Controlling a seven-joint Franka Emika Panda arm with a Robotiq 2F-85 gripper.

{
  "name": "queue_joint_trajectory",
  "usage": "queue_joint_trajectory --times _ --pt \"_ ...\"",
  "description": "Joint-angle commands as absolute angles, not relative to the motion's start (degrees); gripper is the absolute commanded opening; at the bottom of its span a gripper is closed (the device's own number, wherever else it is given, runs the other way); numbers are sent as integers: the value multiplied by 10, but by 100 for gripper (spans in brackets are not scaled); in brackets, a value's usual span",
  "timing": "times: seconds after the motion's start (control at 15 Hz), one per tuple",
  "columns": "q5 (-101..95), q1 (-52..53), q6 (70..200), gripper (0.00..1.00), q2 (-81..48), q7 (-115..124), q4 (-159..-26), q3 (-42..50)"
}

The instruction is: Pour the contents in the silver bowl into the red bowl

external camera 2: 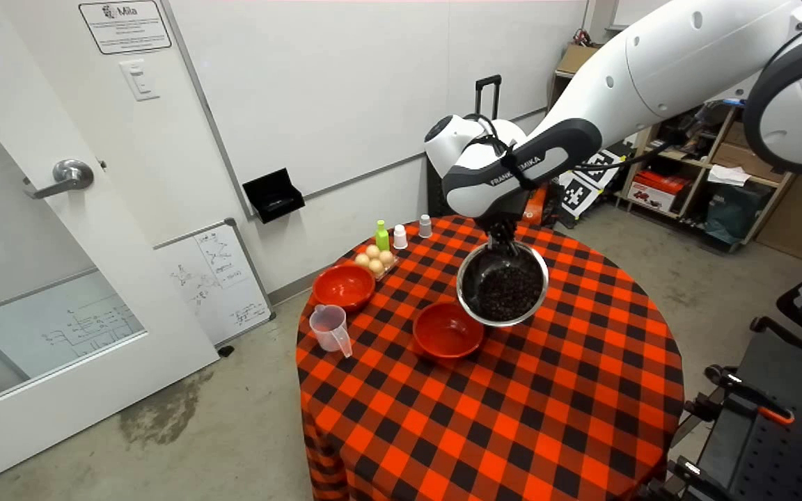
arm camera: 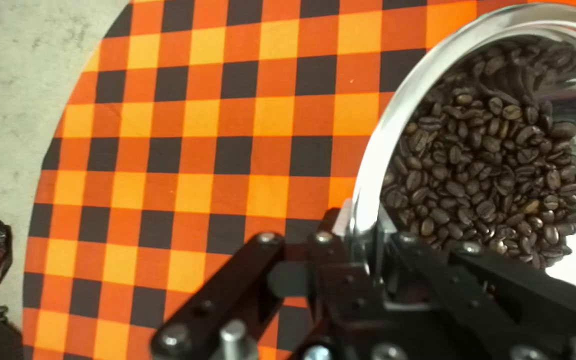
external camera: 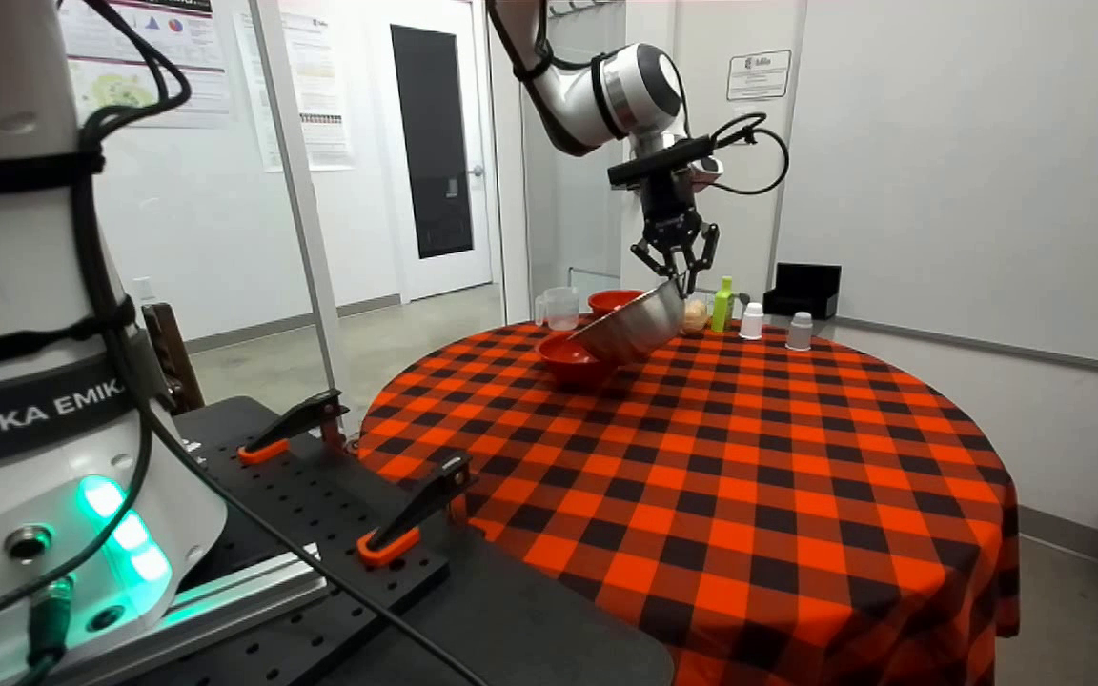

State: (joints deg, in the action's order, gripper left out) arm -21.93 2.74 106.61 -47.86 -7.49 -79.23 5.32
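Red and black checks cover a round bench (external camera 2: 582,390). At its left side in an exterior view stands a clear plastic measuring jug (external camera 2: 329,325), just beside a round red bowl (external camera 2: 343,286). Right of that bowl sit pale brown eggs (external camera 2: 376,266), a bright green bottle (external camera 2: 381,239), a small white container (external camera 2: 399,239) and a small grey container (external camera 2: 425,228). Nearer the middle, a small, shallow, glossy red bowl (external camera 2: 448,332) rests upright on the bench. Just to its right in both exterior views is a wide, shiny metal silver bowl (external camera: 640,329), tilted, with its rim lower toward the glossy red bowl and overlapping it in view; whether the two touch cannot be told. The wrist view shows dark brown coffee beans (arm camera: 488,172) inside the silver bowl. The black two-fingered tool (arm camera: 364,222) pinches the silver bowl's rim, one finger inside, one outside. A white robot arm (external camera 2: 641,80) extends from the right.
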Motion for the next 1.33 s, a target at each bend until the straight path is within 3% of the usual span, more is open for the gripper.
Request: queue_joint_trajectory --times 0.0,1.27 --pt "-260 53 1020 2 -488 -49 -755 71" --pt "-373 150 981 2 -523 69 -707 67"
